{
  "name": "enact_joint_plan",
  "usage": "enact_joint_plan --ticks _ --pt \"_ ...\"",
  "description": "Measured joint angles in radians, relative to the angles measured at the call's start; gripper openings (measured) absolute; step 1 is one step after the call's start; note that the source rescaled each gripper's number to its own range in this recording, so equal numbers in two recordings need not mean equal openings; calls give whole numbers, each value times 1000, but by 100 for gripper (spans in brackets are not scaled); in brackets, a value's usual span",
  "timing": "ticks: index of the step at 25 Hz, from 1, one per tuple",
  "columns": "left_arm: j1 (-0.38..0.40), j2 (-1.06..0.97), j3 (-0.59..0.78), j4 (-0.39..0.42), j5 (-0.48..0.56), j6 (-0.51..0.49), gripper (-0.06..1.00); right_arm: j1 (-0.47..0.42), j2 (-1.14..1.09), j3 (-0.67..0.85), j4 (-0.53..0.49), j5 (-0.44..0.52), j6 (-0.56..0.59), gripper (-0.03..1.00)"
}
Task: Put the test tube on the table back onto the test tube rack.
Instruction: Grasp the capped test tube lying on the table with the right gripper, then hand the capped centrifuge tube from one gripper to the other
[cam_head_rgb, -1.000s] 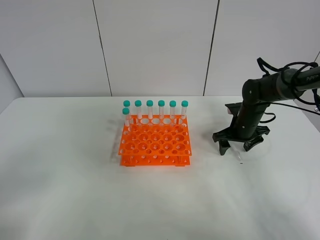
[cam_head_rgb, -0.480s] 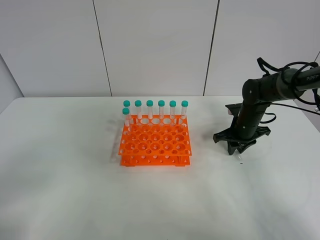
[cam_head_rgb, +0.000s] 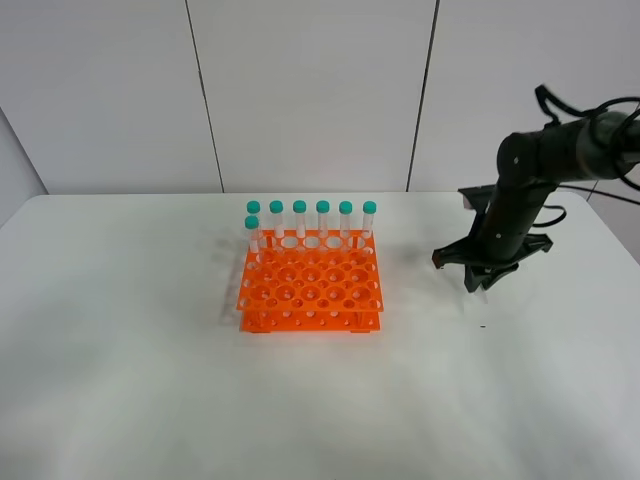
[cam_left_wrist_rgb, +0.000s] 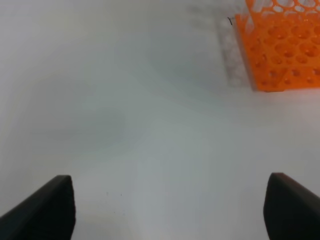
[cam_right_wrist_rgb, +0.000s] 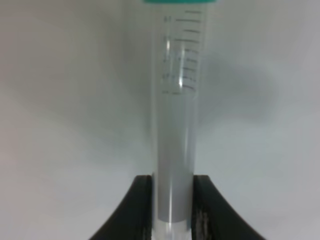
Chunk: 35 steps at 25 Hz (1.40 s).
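Well right of the rack (cam_head_rgb: 310, 290), the right hand (cam_head_rgb: 487, 278) is clamped on the tube (cam_right_wrist_rgb: 172, 125), off the table (cam_head_rgb: 120, 380); the left hand (cam_left_wrist_rgb: 167, 210) is wide open, empty. Pick-up seems done; next comes carrying the tube over a free hole (cam_head_rgb: 312, 273) and lowering it upright.

The test tube rack (cam_head_rgb: 310, 292) is standing near the middle of the surface (cam_head_rgb: 120, 380), with a row of six tubes (cam_head_rgb: 311, 218) sitting in its rear holes and a seventh tube (cam_head_rgb: 252, 232) standing just in front of that row's left end. Well apart to the rack's right, the right tool (cam_head_rgb: 481, 282) is hanging above the surface with the test tube (cam_right_wrist_rgb: 175, 125) sitting between its fingers. The left tool (cam_left_wrist_rgb: 169, 179) is hovering over the surface, apart from the rack.
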<state>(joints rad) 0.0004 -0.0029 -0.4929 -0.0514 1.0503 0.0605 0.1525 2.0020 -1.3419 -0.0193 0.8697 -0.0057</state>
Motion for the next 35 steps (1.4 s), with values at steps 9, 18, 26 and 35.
enact_joint_plan --ticks 9,18,26,35 --pt "0 0 0 0 0 0 97 46 -467 213 -32 28 6 2" --pt "0 0 0 0 0 0 97 50 -764 370 132 89 -256 2" --pt "0 0 0 0 0 0 97 50 -724 462 633 76 -742 2" --pt "0 0 0 -7 0 0 97 53 -724 553 846 95 -1062 2"
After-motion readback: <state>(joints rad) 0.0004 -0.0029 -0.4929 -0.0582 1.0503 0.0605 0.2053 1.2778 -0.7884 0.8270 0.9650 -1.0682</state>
